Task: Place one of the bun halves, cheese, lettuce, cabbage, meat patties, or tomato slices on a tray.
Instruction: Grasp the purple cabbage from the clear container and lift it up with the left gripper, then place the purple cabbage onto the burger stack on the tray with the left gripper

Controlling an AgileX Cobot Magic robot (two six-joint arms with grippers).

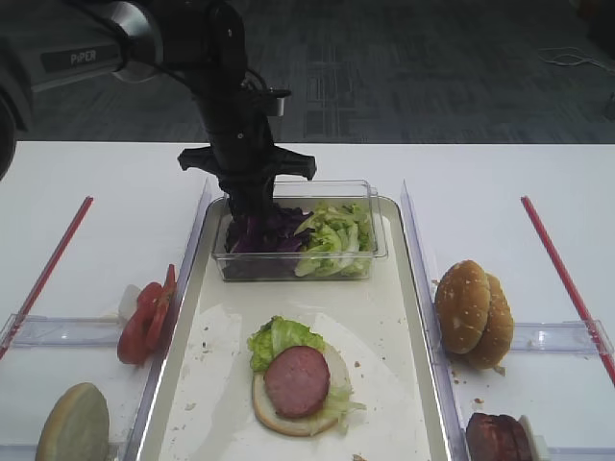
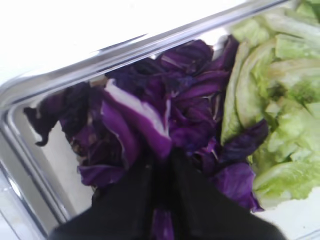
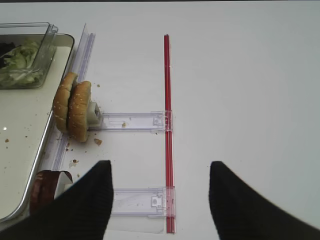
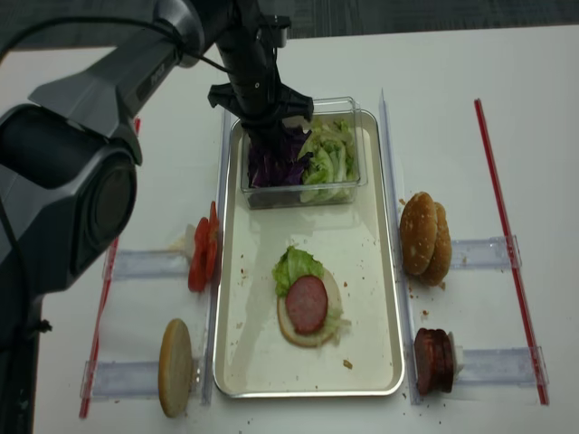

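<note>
Left gripper [image 2: 162,165] is pinching cabbage [image 2: 150,125] inside the clear box [image 1: 375,252] on the tray [image 1: 404,317]; right gripper [image 3: 161,197] is hovering agape over the table [image 3: 240,75]

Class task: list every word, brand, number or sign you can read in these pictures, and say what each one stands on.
"PiPER": white letters on the grey upper section of the left robot arm, top left of the high front view.
No other text can be read: the tray, the clear box and the food show none.
</note>
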